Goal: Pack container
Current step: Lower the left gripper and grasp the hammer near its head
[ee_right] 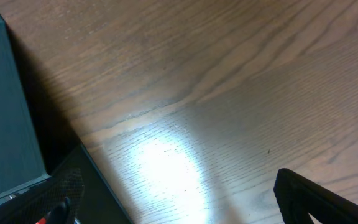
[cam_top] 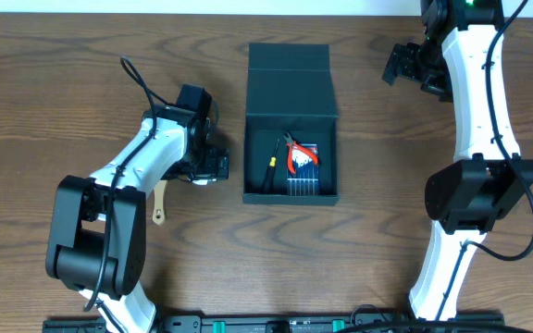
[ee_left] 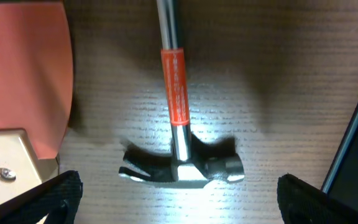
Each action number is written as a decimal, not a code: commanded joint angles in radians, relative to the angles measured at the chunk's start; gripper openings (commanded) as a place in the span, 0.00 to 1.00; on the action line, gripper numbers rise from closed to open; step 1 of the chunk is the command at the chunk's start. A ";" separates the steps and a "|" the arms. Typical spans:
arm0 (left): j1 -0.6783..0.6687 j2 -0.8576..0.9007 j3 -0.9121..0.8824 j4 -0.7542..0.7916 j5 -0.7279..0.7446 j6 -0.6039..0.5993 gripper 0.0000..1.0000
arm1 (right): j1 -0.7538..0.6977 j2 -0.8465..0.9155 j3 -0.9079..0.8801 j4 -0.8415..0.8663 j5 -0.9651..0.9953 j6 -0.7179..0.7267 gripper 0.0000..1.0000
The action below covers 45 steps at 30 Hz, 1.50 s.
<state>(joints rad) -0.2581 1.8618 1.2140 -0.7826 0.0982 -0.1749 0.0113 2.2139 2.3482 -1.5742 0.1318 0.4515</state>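
The dark teal container (cam_top: pixel 290 197) stands open mid-table with its flap lid (cam_top: pixel 290 79) laid back. Red-handled pliers (cam_top: pixel 296 154), a blue pack and a black-and-yellow tool lie inside. A hammer (ee_left: pixel 178 168) with a steel shaft and red band lies on the table, head towards my left gripper (ee_left: pixel 179 208). That gripper is open and empty, its fingers either side just short of the head. In the overhead view it (cam_top: pixel 209 168) sits left of the container. My right gripper (cam_top: pixel 413 69) is open and empty, right of the lid. Its wrist view (ee_right: pixel 191 208) shows the container's side (ee_right: pixel 5 124).
A pale wooden handle (cam_top: pixel 159 205) lies on the table under my left arm. A pink flat object (ee_left: pixel 23 74) lies left of the hammer in the left wrist view. The table's far edge runs along the top of the overhead view.
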 commanded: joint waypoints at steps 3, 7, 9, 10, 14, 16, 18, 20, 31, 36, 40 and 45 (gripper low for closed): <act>-0.002 0.013 -0.016 0.006 -0.002 0.022 0.99 | 0.003 -0.005 0.017 -0.001 0.010 -0.008 0.99; -0.002 0.014 -0.016 0.006 -0.002 0.022 0.99 | 0.003 -0.005 0.017 -0.001 0.010 -0.008 0.99; -0.003 0.014 -0.016 0.008 -0.002 0.022 0.98 | 0.003 -0.005 0.017 -0.001 0.010 -0.008 0.99; -0.003 0.014 -0.016 0.010 -0.002 0.023 0.99 | 0.003 -0.005 0.017 -0.001 0.010 -0.008 0.99; -0.003 0.014 -0.016 0.014 -0.002 0.025 0.99 | 0.003 -0.005 0.017 -0.001 0.010 -0.008 0.99; -0.003 0.014 -0.018 0.018 -0.002 0.025 0.99 | 0.003 -0.005 0.017 -0.001 0.010 -0.008 0.99; -0.003 0.014 -0.019 0.024 -0.002 0.025 0.99 | 0.003 -0.005 0.017 -0.001 0.010 -0.008 0.99; -0.003 0.014 -0.023 0.030 -0.002 0.025 0.98 | 0.003 -0.005 0.017 -0.001 0.010 -0.008 0.99; -0.003 0.014 -0.068 0.068 -0.002 0.031 0.98 | 0.003 -0.005 0.017 -0.001 0.010 -0.008 0.99; -0.003 0.014 -0.093 0.088 -0.002 0.075 0.99 | 0.003 -0.005 0.017 -0.001 0.010 -0.008 0.99; -0.003 0.014 -0.096 0.096 -0.002 0.091 0.99 | 0.003 -0.005 0.017 -0.001 0.010 -0.008 0.99; -0.003 0.022 -0.096 0.105 -0.002 0.093 0.98 | 0.003 -0.005 0.017 -0.001 0.010 -0.008 0.99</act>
<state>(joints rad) -0.2584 1.8629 1.1275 -0.6796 0.0982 -0.1024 0.0113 2.2139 2.3482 -1.5742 0.1318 0.4515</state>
